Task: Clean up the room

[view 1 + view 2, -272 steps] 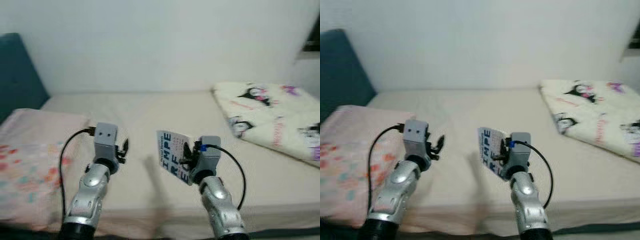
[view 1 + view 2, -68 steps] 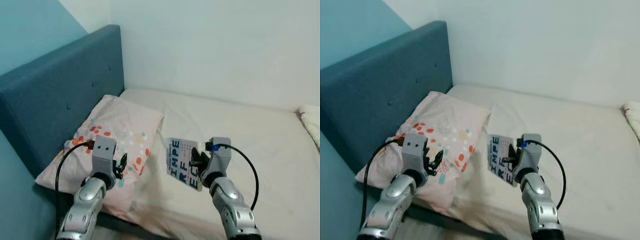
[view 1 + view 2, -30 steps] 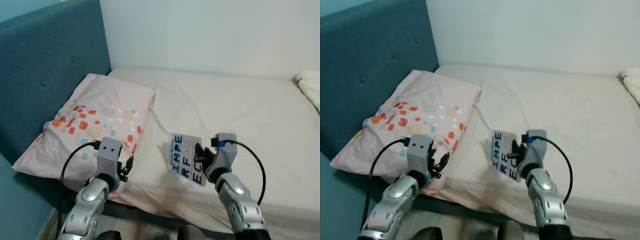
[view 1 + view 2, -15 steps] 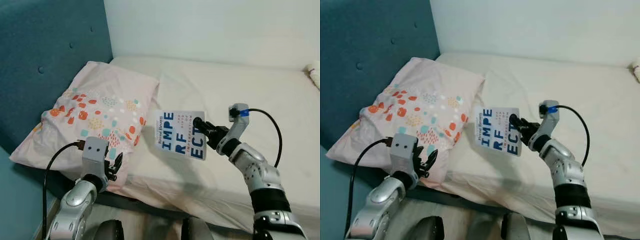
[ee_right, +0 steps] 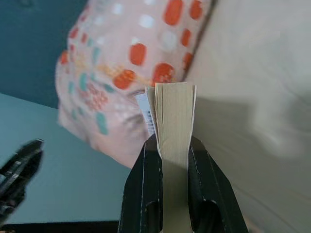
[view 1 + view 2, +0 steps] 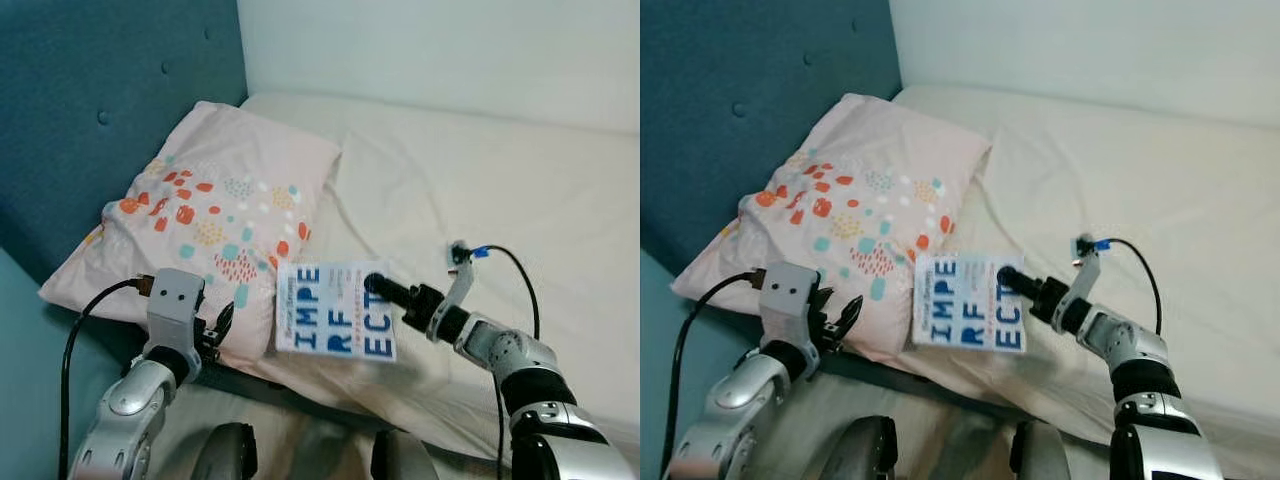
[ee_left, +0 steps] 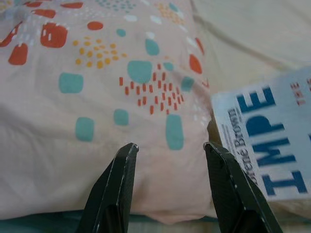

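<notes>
1. I take the pillow (image 6: 205, 215) as my landmark; it lies against the blue headboard (image 6: 90, 110) at the head of the bed (image 6: 520, 200)
2. My left gripper (image 7: 167, 182) hangs off the pillow's near edge, fingers spread with nothing between them, idle
3. The book (image 6: 337, 309) is in the air just beside the pillow's near right corner, cover facing me, low over the bed's front edge; I cannot tell whether it touches the sheet
4. My right gripper (image 5: 167, 145) reaches in from the side away from the pillow and is clamped on the book's page edge, one finger on each cover
5. As I read it, I am in the carrying step of the tidy-up, with the book lifted and not yet put anywhere
6. Next I need to pick a resting place, hold the book level so it does not swing, and only let go once it is supported; the grip sits near one edge, so it may droop
</notes>
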Available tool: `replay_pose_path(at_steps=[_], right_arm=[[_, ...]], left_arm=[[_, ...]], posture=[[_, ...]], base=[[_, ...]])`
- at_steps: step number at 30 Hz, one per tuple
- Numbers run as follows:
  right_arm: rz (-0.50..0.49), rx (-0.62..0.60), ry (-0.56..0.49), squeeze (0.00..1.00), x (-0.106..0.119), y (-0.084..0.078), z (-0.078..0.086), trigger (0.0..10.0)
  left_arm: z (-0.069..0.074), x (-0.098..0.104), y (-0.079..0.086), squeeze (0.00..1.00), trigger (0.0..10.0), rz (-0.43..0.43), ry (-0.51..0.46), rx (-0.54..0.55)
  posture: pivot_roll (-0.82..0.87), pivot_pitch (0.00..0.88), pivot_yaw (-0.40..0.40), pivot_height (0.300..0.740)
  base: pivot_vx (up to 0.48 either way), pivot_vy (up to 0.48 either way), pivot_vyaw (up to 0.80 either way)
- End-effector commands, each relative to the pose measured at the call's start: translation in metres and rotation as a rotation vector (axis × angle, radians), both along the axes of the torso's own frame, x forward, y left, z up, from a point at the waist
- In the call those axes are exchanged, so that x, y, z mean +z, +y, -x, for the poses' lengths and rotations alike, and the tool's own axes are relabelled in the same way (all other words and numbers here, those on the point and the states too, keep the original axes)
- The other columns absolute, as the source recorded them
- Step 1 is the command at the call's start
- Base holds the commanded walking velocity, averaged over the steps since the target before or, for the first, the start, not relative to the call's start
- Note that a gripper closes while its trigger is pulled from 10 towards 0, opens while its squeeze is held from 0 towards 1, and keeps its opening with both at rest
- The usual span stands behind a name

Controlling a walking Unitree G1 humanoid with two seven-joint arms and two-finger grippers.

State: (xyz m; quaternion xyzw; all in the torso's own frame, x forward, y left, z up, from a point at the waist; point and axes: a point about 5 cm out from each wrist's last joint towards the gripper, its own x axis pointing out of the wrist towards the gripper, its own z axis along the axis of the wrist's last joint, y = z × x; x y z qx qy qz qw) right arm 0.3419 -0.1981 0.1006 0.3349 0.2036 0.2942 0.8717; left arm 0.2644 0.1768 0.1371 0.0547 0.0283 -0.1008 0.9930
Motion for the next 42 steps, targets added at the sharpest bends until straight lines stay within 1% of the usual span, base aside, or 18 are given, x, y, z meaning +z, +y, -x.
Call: replay_pose_path(at_steps=[1,2,5,8,11,16,19,21,22,23,24,25,26,28,34,39,41,42], right_arm=[[0.021,0.005,-0.028,0.00,0.003,-0.003,-0.002,10.0],[0.046,-0.012,-0.035,0.00,0.003,-0.007,-0.003,10.0],[0.059,-0.036,-0.053,0.00,0.004,-0.013,-0.004,10.0],[0.022,-0.049,-0.071,0.00,0.009,-0.016,-0.006,10.0],[-0.083,-0.067,-0.123,0.00,0.021,-0.021,-0.009,10.0],[-0.111,-0.108,-0.141,0.00,0.023,-0.029,-0.010,10.0],[-0.089,-0.105,-0.116,0.00,0.016,-0.030,-0.007,10.0],[-0.084,-0.102,-0.111,0.00,0.015,-0.030,-0.006,10.0],[-0.067,-0.080,-0.095,0.00,0.010,-0.028,-0.004,10.0],[-0.067,-0.080,-0.095,0.00,0.010,-0.028,-0.004,10.0],[-0.056,-0.064,-0.085,0.00,0.007,-0.027,-0.003,10.0],[-0.041,-0.052,-0.072,0.00,0.003,-0.025,-0.001,10.0],[-0.041,-0.052,-0.072,0.00,0.003,-0.025,-0.001,10.0],[-0.020,-0.051,-0.059,0.00,-0.001,-0.026,0.001,10.0],[0.037,-0.149,-0.040,0.00,-0.006,-0.039,0.002,10.0],[0.008,-0.211,-0.061,0.00,-0.002,-0.046,0.000,10.0],[-0.032,-0.251,-0.093,0.00,0.005,-0.051,-0.002,10.0],[-0.032,-0.251,-0.093,0.00,0.005,-0.051,-0.002,10.0]], left_arm=[[0.004,-0.001,0.004,0.00,10.0,-0.004,0.017,-0.009],[0.004,0.002,0.004,0.00,10.0,-0.004,0.010,-0.023],[0.005,0.009,0.004,0.00,10.0,-0.005,-0.004,-0.051],[0.005,0.014,0.004,0.00,10.0,-0.006,-0.017,-0.072],[0.006,0.019,0.001,0.00,10.0,-0.005,-0.030,-0.114],[0.009,0.022,-0.001,0.00,10.0,-0.004,-0.030,-0.141],[0.010,0.023,-0.005,0.00,10.0,0.005,-0.025,-0.191],[0.011,0.023,-0.005,0.00,10.0,0.007,-0.024,-0.200],[0.013,0.024,-0.009,0.00,10.0,0.015,-0.018,-0.244],[0.013,0.024,-0.009,0.00,10.0,0.015,-0.018,-0.244],[0.015,0.024,-0.012,0.00,10.0,0.019,-0.014,-0.274],[0.019,0.024,-0.017,0.00,10.0,0.025,-0.010,-0.326],[0.019,0.024,-0.017,0.00,10.0,0.025,-0.010,-0.326],[0.024,0.025,-0.021,0.00,10.0,0.021,-0.008,-0.384],[0.025,0.027,-0.018,0.00,10.0,0.016,-0.001,-0.383],[0.026,0.027,-0.016,0.00,10.0,0.013,0.005,-0.386],[0.026,0.028,-0.017,0.00,10.0,0.012,0.007,-0.391],[0.026,0.028,-0.017,0.00,10.0,0.012,0.007,-0.391]], posture=[[0.15,0.233,-0.035,0.606],[0.15,0.241,-0.030,0.606],[0.16,0.252,-0.019,0.606],[0.17,0.257,-0.013,0.606],[0.18,0.254,-0.001,0.606],[0.19,0.253,0.007,0.606],[0.19,0.253,0.011,0.606],[0.19,0.253,0.011,0.606],[0.20,0.254,0.013,0.606],[0.20,0.254,0.013,0.606],[0.20,0.254,0.013,0.606],[0.20,0.255,0.013,0.606],[0.20,0.255,0.013,0.606],[0.21,0.254,0.014,0.606],[0.22,0.260,0.025,0.606],[0.22,0.264,0.032,0.606],[0.23,0.264,0.037,0.606],[0.23,0.264,0.037,0.606]], base=[[0.000,0.000,0.00],[0.000,0.000,0.00],[0.000,0.000,0.00],[0.000,0.000,0.00],[0.000,0.000,0.00],[0.000,0.000,0.00],[0.000,0.000,0.00],[0.000,0.000,0.00],[0.000,0.000,0.00],[0.000,0.000,0.00],[0.000,0.000,0.00],[0.000,0.000,0.00],[0.000,0.000,0.00],[0.000,0.000,0.00],[0.000,0.000,0.00],[0.000,0.000,0.00],[0.000,0.000,0.00],[0.000,0.000,0.00]])
